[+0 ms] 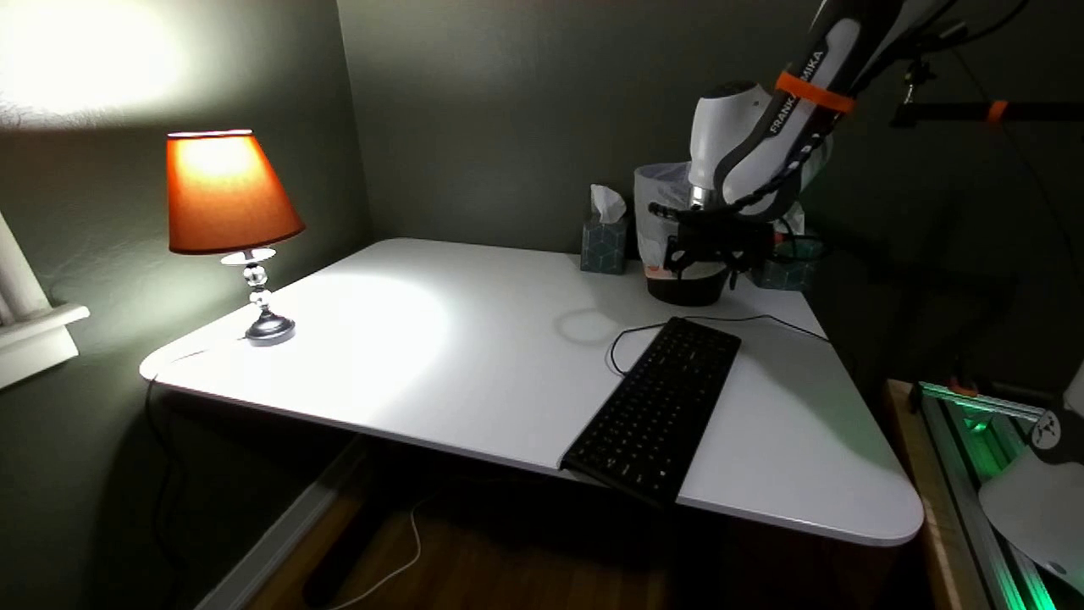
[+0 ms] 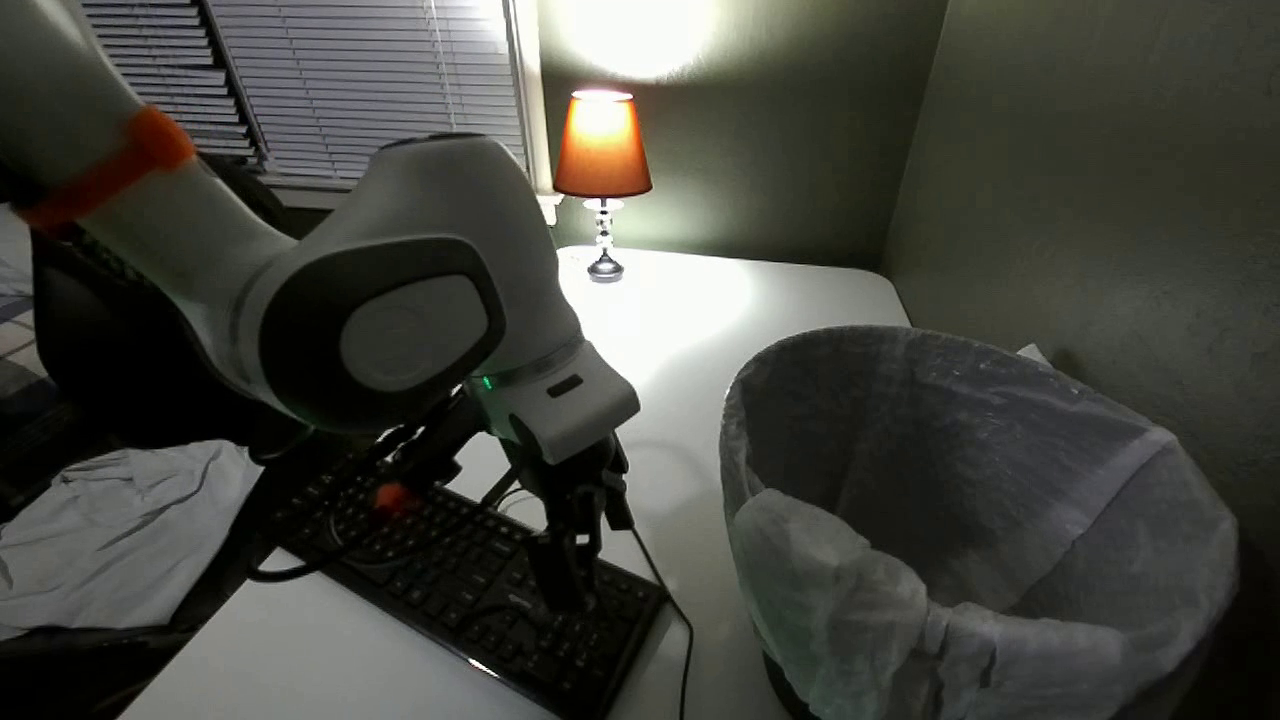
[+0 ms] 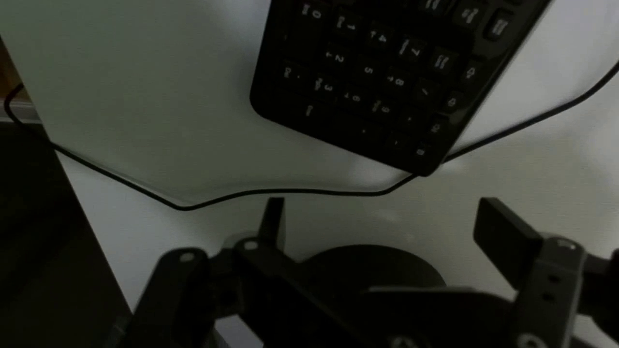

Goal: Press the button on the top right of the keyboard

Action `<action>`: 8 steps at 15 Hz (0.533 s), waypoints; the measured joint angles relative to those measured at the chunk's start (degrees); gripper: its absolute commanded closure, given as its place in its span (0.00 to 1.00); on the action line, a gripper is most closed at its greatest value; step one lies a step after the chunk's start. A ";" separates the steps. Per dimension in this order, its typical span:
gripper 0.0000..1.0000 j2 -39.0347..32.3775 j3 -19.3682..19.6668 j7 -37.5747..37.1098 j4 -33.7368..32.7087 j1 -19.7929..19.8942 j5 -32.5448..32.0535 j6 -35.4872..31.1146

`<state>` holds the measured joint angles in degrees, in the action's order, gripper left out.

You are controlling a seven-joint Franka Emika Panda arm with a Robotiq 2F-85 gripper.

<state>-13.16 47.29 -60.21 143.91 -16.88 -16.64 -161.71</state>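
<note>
The slim black keyboard [image 1: 660,407] lies on the white table [image 1: 474,313], its near end overhanging the front edge. It also shows in an exterior view [image 2: 480,585], partly hidden by the arm. In the wrist view the number-pad end of the keyboard [image 3: 367,72] is at top centre. A small corner key [image 3: 420,151] sits at the end of its top row. My gripper [image 3: 381,215] is open and empty, fingers wide apart. It hangs above the table just beyond the number-pad end; the gripper also shows in both exterior views [image 1: 703,269] [image 2: 590,550].
A lined trash bin [image 2: 820,590] stands close beside the gripper, also in an exterior view [image 1: 660,224]. A tissue box [image 1: 603,246] is next to it; another [image 1: 788,269] is behind the arm. A thin cable [image 3: 309,192] runs past the keyboard's end. A lit lamp [image 1: 229,195] stands far off.
</note>
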 measured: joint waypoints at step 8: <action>0.00 2.36 11.58 -15.46 0.29 -13.26 -19.93 0.00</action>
<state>-10.80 58.87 -75.67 144.19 -30.15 -36.57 -161.71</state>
